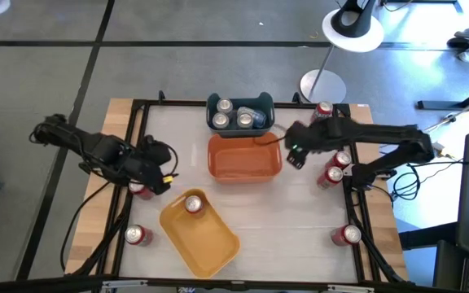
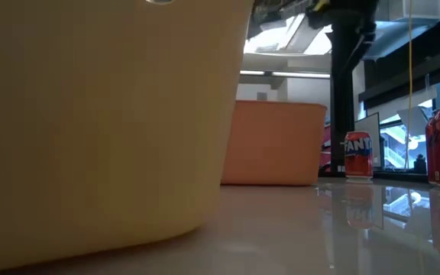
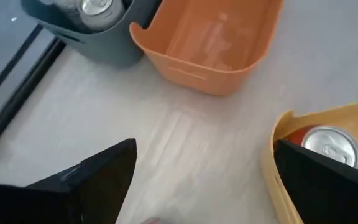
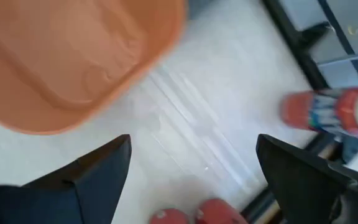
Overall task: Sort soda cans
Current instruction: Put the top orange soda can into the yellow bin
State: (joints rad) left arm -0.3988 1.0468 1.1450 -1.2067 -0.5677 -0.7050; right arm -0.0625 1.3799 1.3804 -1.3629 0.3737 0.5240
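Orange bin (image 1: 244,158): centre of the counter, toward 12 o'clock; empty.
Blue-grey bin (image 1: 240,113): at 12 o'clock, touching the orange bin; holds several silver-topped soda cans (image 1: 243,119).
Yellow bin (image 1: 199,233): at 7 o'clock from centre; holds one red can (image 1: 193,203) near its upper end.
Loose cans, right side: one at 1 o'clock by the frame (image 1: 323,110), two close together at 3 o'clock (image 1: 334,169), one at 5 o'clock (image 1: 347,235).
Loose cans, left side: one at 8 o'clock (image 1: 138,235); one (image 1: 141,189) partly hidden under the left arm at 9 o'clock.
Left gripper (image 1: 163,173): jaws wide, empty, at 9 o'clock between the counter edge and the yellow bin.
Right gripper (image 1: 293,154): jaws wide, empty, just beside the orange bin at 2 o'clock.
Step in hand: judged as between placements; neither arm carries a can.
Next move: probably descend over a loose can, centre the jaws on its body, then close.
Counter (image 1: 300,220): glossy white surface inside a black frame, wood border outside.
Room: grey floor, a white lamp base (image 1: 353,28) beyond 12 o'clock; windows in the low view.
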